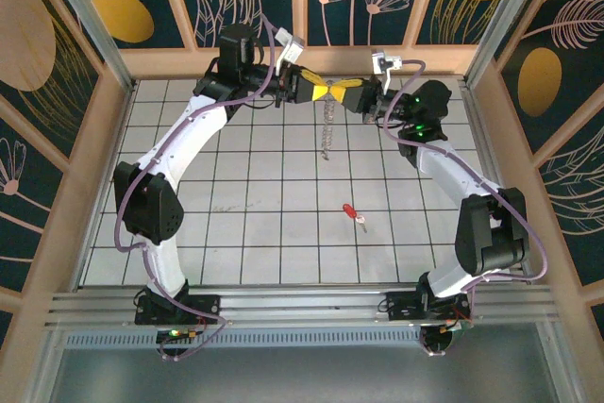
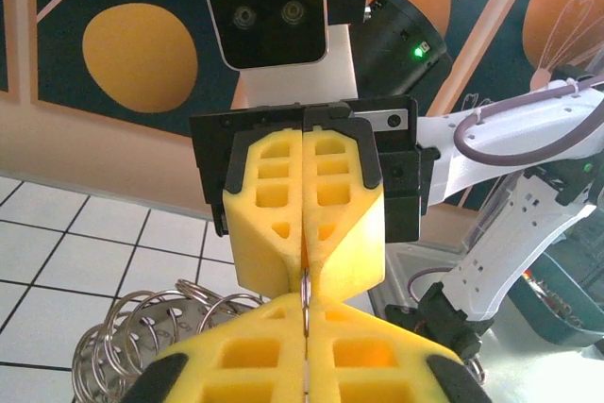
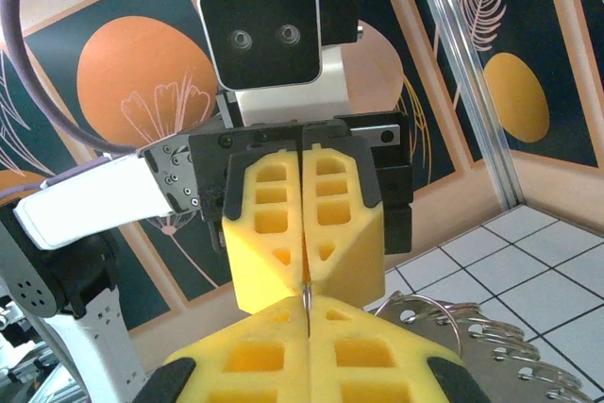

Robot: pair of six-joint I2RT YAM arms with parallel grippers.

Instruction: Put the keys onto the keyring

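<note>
My two grippers meet tip to tip high over the far middle of the table. The left gripper (image 1: 322,90) and the right gripper (image 1: 338,91) are both shut on a thin wire loop of the keyring (image 1: 327,131), which hangs below them as a silvery chain of rings. In the left wrist view my own yellow fingertips (image 2: 283,313) pinch the wire, with the right gripper (image 2: 305,269) facing them and ring coils of the keyring (image 2: 113,316) to the lower left. The right wrist view has the keyring (image 3: 491,351) at lower right. The red-headed key (image 1: 351,213) lies on the table, apart from both grippers.
The white gridded table (image 1: 255,233) is walled by wooden panels (image 1: 90,139) on the left, back and right. Both arms arch inward from their bases at the near edge, and the key lies between them.
</note>
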